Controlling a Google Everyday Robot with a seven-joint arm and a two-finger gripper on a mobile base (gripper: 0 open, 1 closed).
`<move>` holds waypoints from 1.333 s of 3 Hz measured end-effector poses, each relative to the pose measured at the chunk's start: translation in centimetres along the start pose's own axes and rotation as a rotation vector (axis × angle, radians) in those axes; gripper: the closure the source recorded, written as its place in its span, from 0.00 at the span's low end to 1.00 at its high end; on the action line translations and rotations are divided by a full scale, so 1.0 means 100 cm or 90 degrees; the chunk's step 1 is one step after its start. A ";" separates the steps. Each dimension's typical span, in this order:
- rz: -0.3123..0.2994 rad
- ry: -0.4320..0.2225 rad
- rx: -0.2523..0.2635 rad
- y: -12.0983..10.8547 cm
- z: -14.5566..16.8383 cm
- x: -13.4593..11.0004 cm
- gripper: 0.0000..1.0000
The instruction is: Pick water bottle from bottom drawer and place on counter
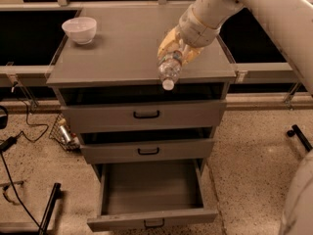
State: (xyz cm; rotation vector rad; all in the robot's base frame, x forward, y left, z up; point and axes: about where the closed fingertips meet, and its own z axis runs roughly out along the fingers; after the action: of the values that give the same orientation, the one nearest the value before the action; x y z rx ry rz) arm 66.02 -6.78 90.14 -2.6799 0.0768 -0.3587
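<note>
My gripper (pixel 177 50) is shut on the water bottle (pixel 169 67), a clear crinkled bottle with a white cap. It holds the bottle tilted, cap down toward the front, just above the front right part of the grey counter (pixel 122 43). The arm comes in from the upper right. The bottom drawer (pixel 151 195) stands pulled open below, and its inside shows nothing in it. The two shallower drawers above it are shut.
A white bowl (pixel 79 29) sits on the counter's back left corner. Cables and a small wire basket (pixel 63 133) lie on the speckled floor at the left. Black stand legs (pixel 49 212) are at lower left and at the right (pixel 299 136).
</note>
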 end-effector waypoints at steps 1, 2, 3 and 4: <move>0.016 -0.012 0.004 -0.007 0.007 0.016 1.00; 0.046 0.015 -0.012 -0.018 0.015 0.051 1.00; 0.063 0.048 -0.027 -0.024 0.022 0.074 1.00; 0.096 0.104 -0.059 -0.023 0.032 0.096 1.00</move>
State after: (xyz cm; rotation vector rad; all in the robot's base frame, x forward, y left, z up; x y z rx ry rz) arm 76.13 -4.46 90.64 -2.7087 0.3494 -0.5374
